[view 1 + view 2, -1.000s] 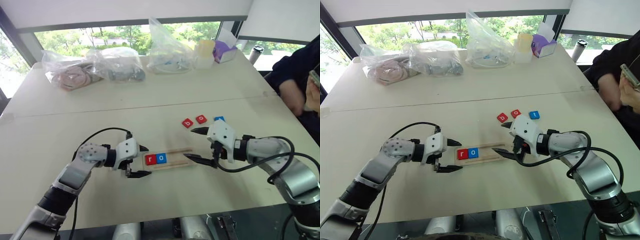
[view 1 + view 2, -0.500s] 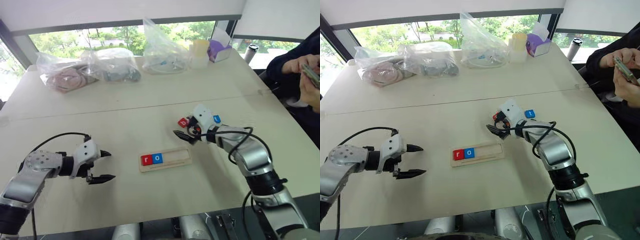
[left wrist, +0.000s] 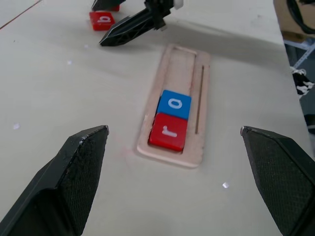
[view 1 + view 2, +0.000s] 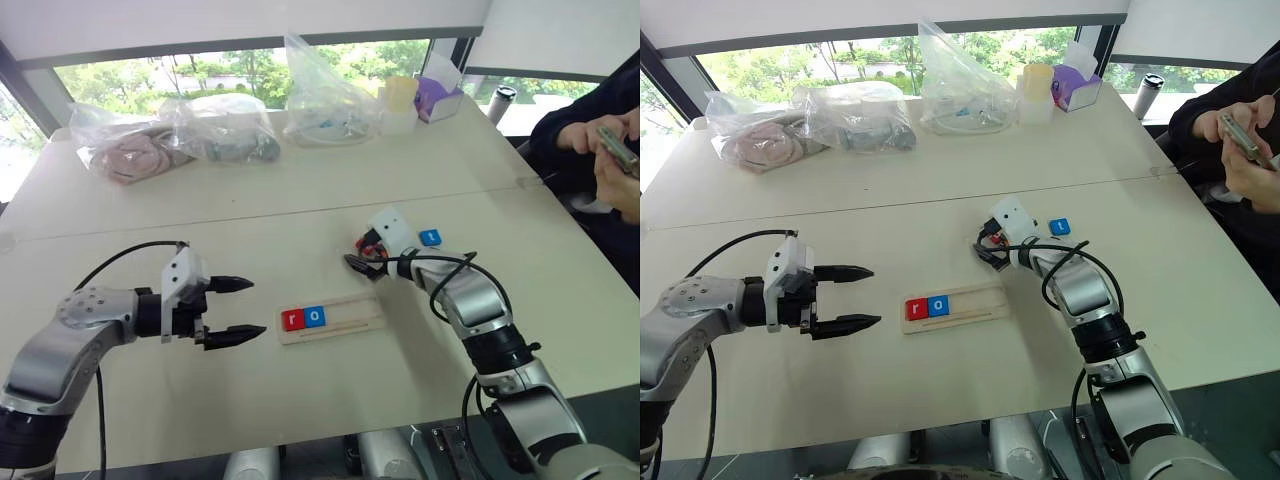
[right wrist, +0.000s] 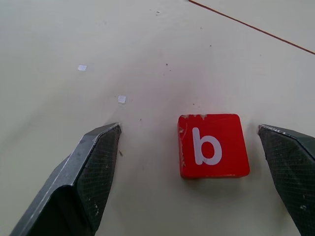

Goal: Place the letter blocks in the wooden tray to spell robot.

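Note:
The wooden tray (image 4: pixel 345 316) lies mid-table with a red r block (image 4: pixel 293 320) and a blue o block (image 4: pixel 314 317) at its left end; the rest of it is bare. To its left hovers my left gripper (image 4: pixel 256 307), open, pointing at the tray's left end. My right gripper (image 4: pixel 360 257) is open just beyond the tray's right end, low over the table. In the right wrist view a red b block (image 5: pixel 211 146) lies flat between its fingers (image 5: pixel 93 167), untouched. A blue t block (image 4: pixel 430 237) rests just right of that gripper.
Several clear plastic bags (image 4: pixel 230 128) stand along the table's far side, with a pale cup (image 4: pixel 401 104) and a purple box (image 4: pixel 438 98). A person sits at the right edge, hands (image 4: pixel 612 165) on a phone. A seam (image 4: pixel 250 215) crosses the table.
My right gripper left the tray's right end and moved away from me to straddle the red b block. My left gripper rose and drew a little left of the tray. The camera view shifted.

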### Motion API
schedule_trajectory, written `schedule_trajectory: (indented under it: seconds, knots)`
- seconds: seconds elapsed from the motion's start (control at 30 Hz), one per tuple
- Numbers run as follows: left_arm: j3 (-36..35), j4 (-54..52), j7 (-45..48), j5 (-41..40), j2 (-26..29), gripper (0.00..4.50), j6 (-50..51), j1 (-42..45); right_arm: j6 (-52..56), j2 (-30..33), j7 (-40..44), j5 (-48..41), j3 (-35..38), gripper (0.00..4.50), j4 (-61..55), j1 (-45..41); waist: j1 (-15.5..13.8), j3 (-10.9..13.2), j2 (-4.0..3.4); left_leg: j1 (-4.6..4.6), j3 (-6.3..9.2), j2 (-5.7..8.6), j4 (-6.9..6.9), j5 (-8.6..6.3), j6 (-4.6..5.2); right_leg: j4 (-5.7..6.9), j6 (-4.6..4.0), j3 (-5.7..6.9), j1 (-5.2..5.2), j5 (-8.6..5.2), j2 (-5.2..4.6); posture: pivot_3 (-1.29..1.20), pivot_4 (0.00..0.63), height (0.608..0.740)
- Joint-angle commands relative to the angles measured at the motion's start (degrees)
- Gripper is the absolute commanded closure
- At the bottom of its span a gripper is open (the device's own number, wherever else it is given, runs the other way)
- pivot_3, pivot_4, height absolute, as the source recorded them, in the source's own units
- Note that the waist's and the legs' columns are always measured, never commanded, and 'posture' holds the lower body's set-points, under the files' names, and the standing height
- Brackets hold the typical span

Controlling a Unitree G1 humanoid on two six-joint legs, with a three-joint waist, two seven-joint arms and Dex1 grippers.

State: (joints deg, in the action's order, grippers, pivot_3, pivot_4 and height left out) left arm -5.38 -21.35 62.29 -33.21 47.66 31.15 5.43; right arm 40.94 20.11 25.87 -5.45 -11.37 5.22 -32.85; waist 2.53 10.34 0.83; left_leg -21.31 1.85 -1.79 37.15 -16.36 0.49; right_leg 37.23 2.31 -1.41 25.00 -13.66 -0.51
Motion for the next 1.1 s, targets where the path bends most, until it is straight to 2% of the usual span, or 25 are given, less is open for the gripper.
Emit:
schedule_trajectory:
  seconds: [0.03,0.07,0.1,0.17,0.3,0.4,0.5,0.73,0.87,1.1]
  knots:
    - [-0.4,-1.7,-1.1,-0.7,-0.3,0.03,0.3,1.1,3.0,-1.9,-0.5,-1.6,2.5,0.00,0.3,-1.3,0.0,0.0,0.00,0.00,0.00,0.00,0.00,0.00,0.00,0.00,0.00,0.00,0.00,0.00,0.00,0.00,0.150,0.740]
    - [-0.3,-1.7,-1.1,-0.6,-0.4,0.03,0.2,1.1,4.3,-2.4,-0.7,-2.1,3.2,0.00,0.2,-1.3,0.0,0.0,0.00,0.00,0.00,0.00,0.00,0.00,0.00,0.00,0.00,0.00,0.00,0.00,0.00,0.00,0.150,0.740]
    - [-0.1,-1.5,-1.2,-0.3,-0.4,0.00,0.0,1.3,5.9,-3.0,-1.0,-2.6,4.0,0.56,0.2,-1.4,0.0,0.0,0.00,0.00,0.00,0.00,0.00,0.00,0.00,0.00,0.00,0.00,0.00,0.00,0.00,0.00,0.150,0.740]
    - [0.2,-0.9,-1.2,0.0,-0.5,0.00,-0.3,2.1,8.8,-3.9,-1.4,-3.7,5.5,1.31,-0.4,-1.4,0.0,0.0,0.01,0.00,0.01,0.00,0.00,0.00,0.00,0.00,0.00,0.00,0.00,0.00,0.00,0.00,0.150,0.740]
    - [1.1,0.0,-1.3,0.6,-1.1,0.00,-0.8,3.8,13.6,-3.1,-0.4,-5.6,6.8,3.34,-5.9,0.3,0.0,0.0,0.01,-0.01,0.01,0.00,-0.01,0.00,0.00,-0.01,0.00,0.01,0.00,0.00,0.00,0.00,0.150,0.740]
    - [2.0,0.8,-1.2,0.9,-1.6,0.00,-1.1,5.2,18.6,-0.6,-1.0,-6.5,8.5,3.34,-14.5,2.6,-0.2,0.0,-0.01,-0.04,0.03,0.01,-0.02,0.00,0.00,-0.01,0.01,0.01,0.00,0.00,0.00,0.00,0.150,0.740]
    - [2.7,0.7,-0.7,0.6,-2.3,0.00,-2.0,5.4,27.0,2.2,-1.7,-8.9,12.6,3.34,-27.9,6.6,-0.4,0.0,-0.04,-0.08,0.05,0.02,-0.02,0.00,0.00,-0.05,0.03,0.02,0.02,-0.02,-0.02,0.00,0.150,0.740]
    - [4.4,0.0,1.0,0.3,-3.2,0.00,-3.1,5.0,48.2,0.1,-6.0,-11.3,20.0,3.34,-50.3,16.5,0.0,0.0,-0.01,-0.03,0.07,0.01,-0.03,0.00,0.00,-0.03,0.05,0.01,0.00,-0.04,0.02,0.00,0.150,0.740]
    - [5.1,0.6,0.8,0.7,-4.0,0.00,-3.2,6.1,51.6,-4.5,-8.1,-11.3,22.8,3.34,-52.7,19.5,-0.1,0.0,-0.02,-0.02,0.07,0.01,-0.03,0.00,-0.01,-0.03,0.03,0.01,0.01,-0.06,0.04,0.00,0.150,0.740]
    - [5.9,0.5,0.3,0.9,-5.2,0.00,-3.2,7.1,50.0,-8.6,-15.0,-6.7,24.4,3.34,-48.6,20.8,-0.1,0.0,-0.01,-0.07,0.03,0.07,-0.02,0.01,-0.02,-0.10,0.09,-0.03,0.00,-0.26,-0.04,0.00,0.150,0.740]
